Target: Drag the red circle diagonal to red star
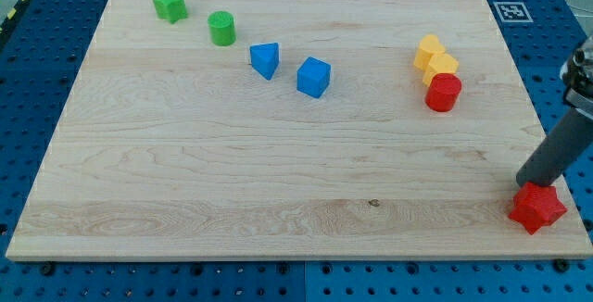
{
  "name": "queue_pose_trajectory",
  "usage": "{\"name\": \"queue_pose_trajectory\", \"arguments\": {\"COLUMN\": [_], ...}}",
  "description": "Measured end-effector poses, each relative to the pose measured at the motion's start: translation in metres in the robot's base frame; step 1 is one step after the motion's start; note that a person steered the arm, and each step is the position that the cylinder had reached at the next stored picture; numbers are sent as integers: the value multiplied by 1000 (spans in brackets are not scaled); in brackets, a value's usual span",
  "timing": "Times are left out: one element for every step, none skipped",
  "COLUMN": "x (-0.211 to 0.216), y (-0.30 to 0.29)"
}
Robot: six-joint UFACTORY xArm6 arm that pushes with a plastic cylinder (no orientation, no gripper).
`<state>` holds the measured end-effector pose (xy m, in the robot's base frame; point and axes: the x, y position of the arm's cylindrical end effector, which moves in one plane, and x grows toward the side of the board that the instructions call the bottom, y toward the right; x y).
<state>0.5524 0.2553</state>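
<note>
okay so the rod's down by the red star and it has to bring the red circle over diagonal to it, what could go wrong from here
1. My tip sits right against the red star, which lies near the board's bottom right corner; leaving carelessly could nudge it off the edge.
2. The red circle touches a yellow block, with another yellow block just behind, so pushing it may drag those along.
3. The star's corner spot leaves little room for a diagonal placement.

Eight small coloured blocks on one wooden board (pixel 185 182).
Two green: star (pixel 170 5), cylinder (pixel 221 28). Two blue: (pixel 265 59), (pixel 313 77). Two yellow: (pixel 428 51), (pixel 442 66). Two red: circle (pixel 443 92), star (pixel 536 207).
</note>
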Motion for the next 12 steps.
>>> {"name": "queue_pose_trajectory", "arguments": {"x": [-32,-82,-126,-139,-139,-122,-136,-155,-165,-142,-101,-90], "y": [8,48,48,7,-43,-63,-63,-77,-103,-106,-79,-64]}}
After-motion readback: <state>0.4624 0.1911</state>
